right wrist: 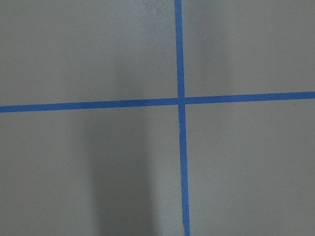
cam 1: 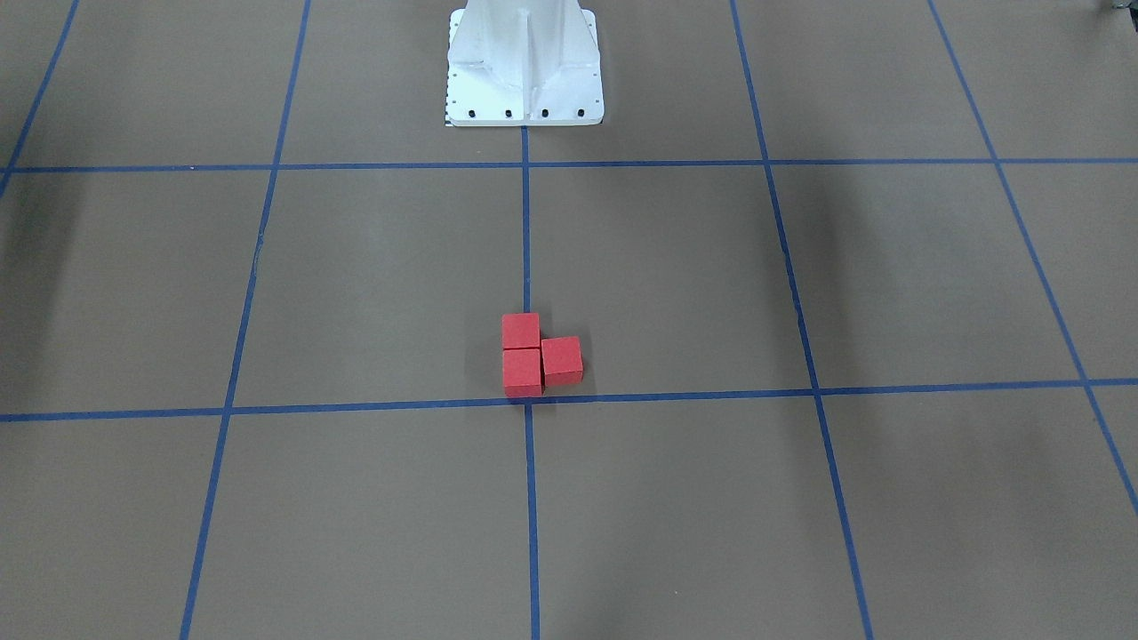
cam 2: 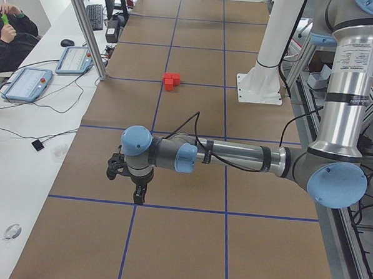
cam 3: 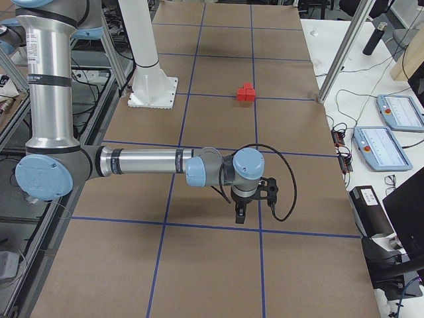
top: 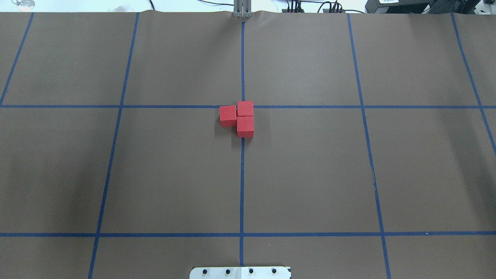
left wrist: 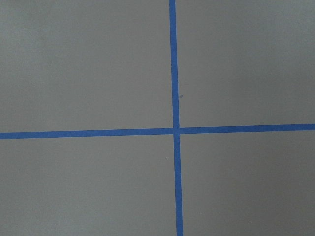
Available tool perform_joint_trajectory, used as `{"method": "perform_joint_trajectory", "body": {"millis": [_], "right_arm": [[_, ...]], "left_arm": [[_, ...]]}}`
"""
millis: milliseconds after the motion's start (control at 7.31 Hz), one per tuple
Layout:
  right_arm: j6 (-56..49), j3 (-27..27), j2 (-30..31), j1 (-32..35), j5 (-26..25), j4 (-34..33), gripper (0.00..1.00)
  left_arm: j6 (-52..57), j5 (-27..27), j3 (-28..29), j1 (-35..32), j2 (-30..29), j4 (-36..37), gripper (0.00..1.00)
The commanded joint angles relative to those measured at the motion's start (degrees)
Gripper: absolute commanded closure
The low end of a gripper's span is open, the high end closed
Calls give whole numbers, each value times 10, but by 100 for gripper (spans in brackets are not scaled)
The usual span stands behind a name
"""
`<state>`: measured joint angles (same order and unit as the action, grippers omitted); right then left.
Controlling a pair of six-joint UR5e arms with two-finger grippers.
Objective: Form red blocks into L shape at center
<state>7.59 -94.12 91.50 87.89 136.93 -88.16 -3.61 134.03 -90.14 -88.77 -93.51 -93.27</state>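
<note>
**Overhead exterior: L looked formed**

You saw the blocks (top: 245, 116) touching in an L at the center (cam 1: 529, 402), one slightly askew. The left gripper (cam 2: 138, 198) and right gripper (cam 3: 240, 215) hung well apart from them. You couldn't tell whether either was open or closed.

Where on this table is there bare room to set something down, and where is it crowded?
It is crowded only at the center, where three red blocks touch in an L. The squares on either side of them are bare. So is most of the two squares between them and the base plate, split by the blue line.
</note>
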Motion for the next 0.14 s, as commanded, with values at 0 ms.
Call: {"method": "perform_joint_trajectory", "body": {"millis": [0], "right_arm": [[0, -1, -1, 0, 0, 1, 1]], "left_arm": [[0, 0, 1, 0, 0, -1, 0]]}}
